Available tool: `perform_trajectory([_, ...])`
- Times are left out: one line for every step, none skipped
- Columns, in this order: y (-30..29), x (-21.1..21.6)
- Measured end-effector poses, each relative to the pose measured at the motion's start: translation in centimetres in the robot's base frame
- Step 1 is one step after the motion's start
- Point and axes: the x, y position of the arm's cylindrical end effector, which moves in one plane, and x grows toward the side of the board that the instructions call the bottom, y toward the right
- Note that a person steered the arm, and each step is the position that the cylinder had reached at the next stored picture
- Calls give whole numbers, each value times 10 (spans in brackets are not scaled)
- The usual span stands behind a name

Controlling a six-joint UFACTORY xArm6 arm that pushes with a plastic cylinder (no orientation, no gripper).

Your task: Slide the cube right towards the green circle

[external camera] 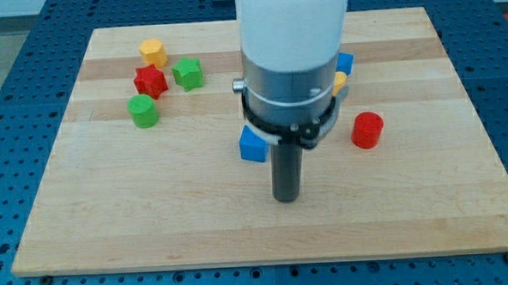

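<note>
A blue cube (252,146) lies near the board's middle, partly hidden behind my arm. My tip (287,198) rests on the board just below and right of the cube, close to it. A green circle (143,110) stands at the view's upper left. Another blue block (344,63) peeks out from behind the arm at its right, with a sliver of yellow block (340,81) below it.
A yellow block (153,51), a red star (149,80) and a green star (187,74) cluster around the green circle. A red cylinder (367,130) stands at the view's right. The wooden board (429,212) lies on a blue perforated table.
</note>
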Motion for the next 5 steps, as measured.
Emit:
perform_trajectory([-1,-29])
perform_trajectory([-17,-45])
perform_trajectory([-36,-48])
perform_trajectory([-37,-24])
perform_trajectory([-41,-19])
